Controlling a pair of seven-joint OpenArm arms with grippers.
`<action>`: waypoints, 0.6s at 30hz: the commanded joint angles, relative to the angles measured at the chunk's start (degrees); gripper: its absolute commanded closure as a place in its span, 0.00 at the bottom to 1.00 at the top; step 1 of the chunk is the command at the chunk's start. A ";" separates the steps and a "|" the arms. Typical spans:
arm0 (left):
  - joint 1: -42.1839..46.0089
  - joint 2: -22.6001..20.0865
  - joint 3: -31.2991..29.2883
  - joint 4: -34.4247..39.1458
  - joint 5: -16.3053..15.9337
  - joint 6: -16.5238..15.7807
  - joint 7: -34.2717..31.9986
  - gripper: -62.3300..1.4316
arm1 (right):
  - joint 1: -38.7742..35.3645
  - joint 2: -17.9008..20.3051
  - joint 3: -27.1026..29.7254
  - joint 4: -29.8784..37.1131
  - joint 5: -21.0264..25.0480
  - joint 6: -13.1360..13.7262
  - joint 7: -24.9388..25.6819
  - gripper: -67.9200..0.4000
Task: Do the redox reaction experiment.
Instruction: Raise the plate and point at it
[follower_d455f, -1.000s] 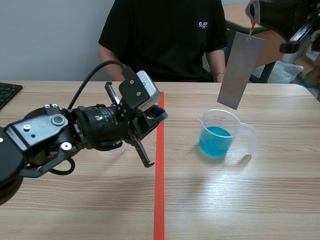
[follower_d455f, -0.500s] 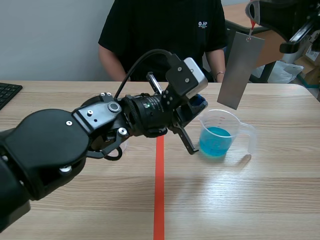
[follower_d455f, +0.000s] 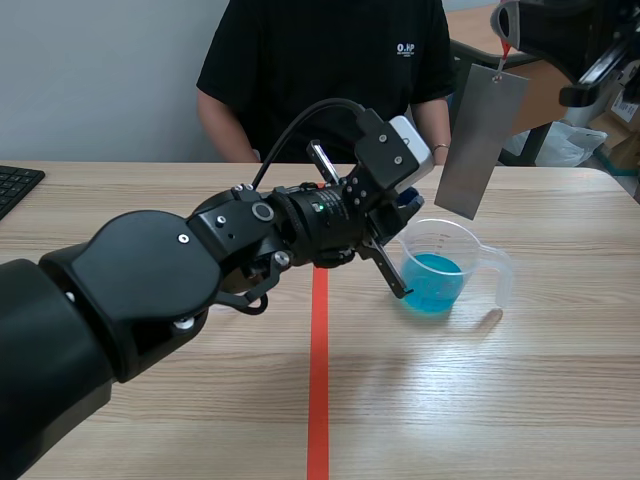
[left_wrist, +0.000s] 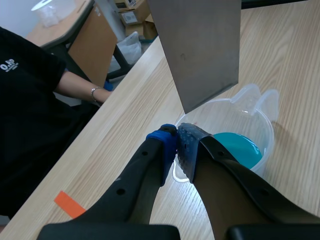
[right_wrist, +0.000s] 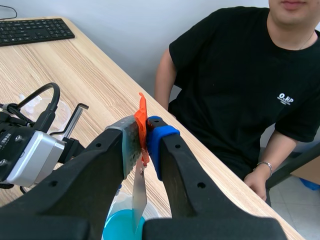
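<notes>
So the step in hand looks like dunking the metal plate into the blue liquid, with the other arm near the cup.

The right gripper is clamped on an orange-red tab. The plate dangles from that tab, tilted, with its low corner just above the far side of the clear measuring cup and not in the liquid yet. The left gripper reaches across from the left. Its fingers are closed, and from the wrist cam they look pinched on each other, with no cup wall between them.

My take on doing it well:
- The plate hangs loose, so I'd guess it swings. Go down slow and straight, and let it settle first.
- Aim that low corner at the middle of the blue, not at the rim. Clip the rim and the cup probably tips.
- The left pads sit right under the plate's bottom edge, so keep the plate clear of them.
- Keep the left fingers off the cup, because that plastic wall looks thin and bendy.

Head count: one measuring cup, one metal plate, one tab, two grippers. There's also one person sitting across the table and one keyboard at the edge.
</notes>
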 joint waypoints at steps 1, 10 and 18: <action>-1.09 0.90 -0.15 0.87 -0.33 0.39 -0.81 0.90 | 0.85 0.90 0.52 0.85 0.68 0.33 0.66 0.97; -1.09 1.25 -0.15 -0.59 2.03 1.14 -0.79 0.90 | 0.85 0.90 0.52 0.85 0.68 0.33 0.63 0.97; -1.09 1.27 -0.15 -0.79 2.01 1.79 -1.29 0.90 | 0.85 0.90 0.52 0.85 0.68 0.33 0.66 0.97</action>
